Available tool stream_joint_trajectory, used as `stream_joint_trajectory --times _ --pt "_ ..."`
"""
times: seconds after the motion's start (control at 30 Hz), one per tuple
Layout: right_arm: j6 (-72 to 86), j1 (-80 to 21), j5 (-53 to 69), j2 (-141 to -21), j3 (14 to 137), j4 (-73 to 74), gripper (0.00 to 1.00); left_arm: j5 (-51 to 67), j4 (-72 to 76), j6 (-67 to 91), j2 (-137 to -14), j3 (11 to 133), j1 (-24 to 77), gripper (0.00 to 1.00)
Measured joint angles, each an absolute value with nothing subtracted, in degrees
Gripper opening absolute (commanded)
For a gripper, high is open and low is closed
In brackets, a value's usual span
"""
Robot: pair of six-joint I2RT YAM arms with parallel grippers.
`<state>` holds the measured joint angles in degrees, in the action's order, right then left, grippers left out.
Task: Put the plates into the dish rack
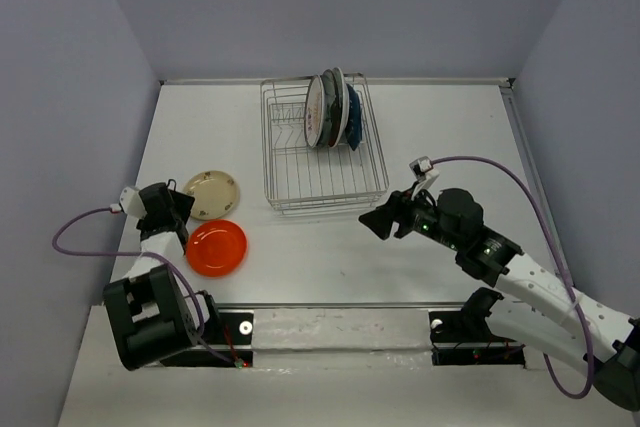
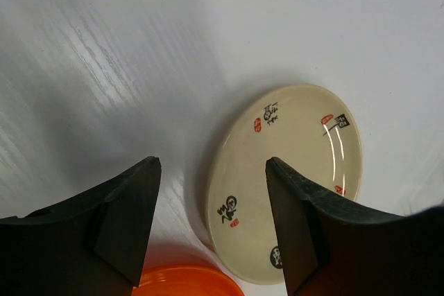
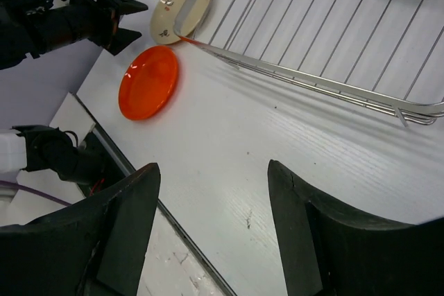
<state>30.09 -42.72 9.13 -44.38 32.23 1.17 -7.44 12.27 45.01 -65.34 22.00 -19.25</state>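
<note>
The left fingers (image 2: 125, 220) hung wide over the round cream plate (image 2: 284, 178), flat on the white counter (image 1: 320, 262) beside the glossy orange plate (image 1: 216, 247), likely to straddle its rim, while the right fingers (image 3: 125, 227) hovered wide and empty near the part-filled silver wire dish rack (image 1: 310, 175).

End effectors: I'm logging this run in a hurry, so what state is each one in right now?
Left end effector: open, holding nothing, cream plate below it.
Right end effector: open, holding nothing.
</note>
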Motion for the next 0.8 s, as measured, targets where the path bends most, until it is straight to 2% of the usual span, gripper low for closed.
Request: stream_joint_trajectory --times 0.13,0.27,0.37,0.4,0.47,0.5,0.8 --pt "30.1 -42.7 9.5 -44.4 31.9 1.0 0.68 -5.2 16.7 45.5 -71.8 22.0 -19.7 0.67" --pt "30.3 -42.7 9.5 -44.3 31.8 0.8 0.68 -1.6 23.4 45.7 -76.6 22.7 -19.7 0.56" --pt "30.5 -42.7 9.5 -44.2 31.0 0.6 0.68 0.7 26.1 46.0 -78.8 22.9 -19.7 0.40" --pt "30.7 -42.7 9.5 -44.2 30.9 0.7 0.68 1.2 26.2 45.8 -79.0 22.9 -19.7 0.30" --pt "30.9 -42.7 9.5 -44.4 30.8 0.8 0.68 2.0 26.2 46.1 -79.3 22.9 -19.7 0.17" --pt "30.9 -42.7 9.5 -44.4 30.8 0.7 0.68 2.4 26.2 46.1 -79.4 22.8 -19.7 0.06" --pt "31.4 -42.7 9.6 -48.0 31.3 0.4 0.68 3.0 26.7 46.7 -74.9 21.2 -19.7 0.06"
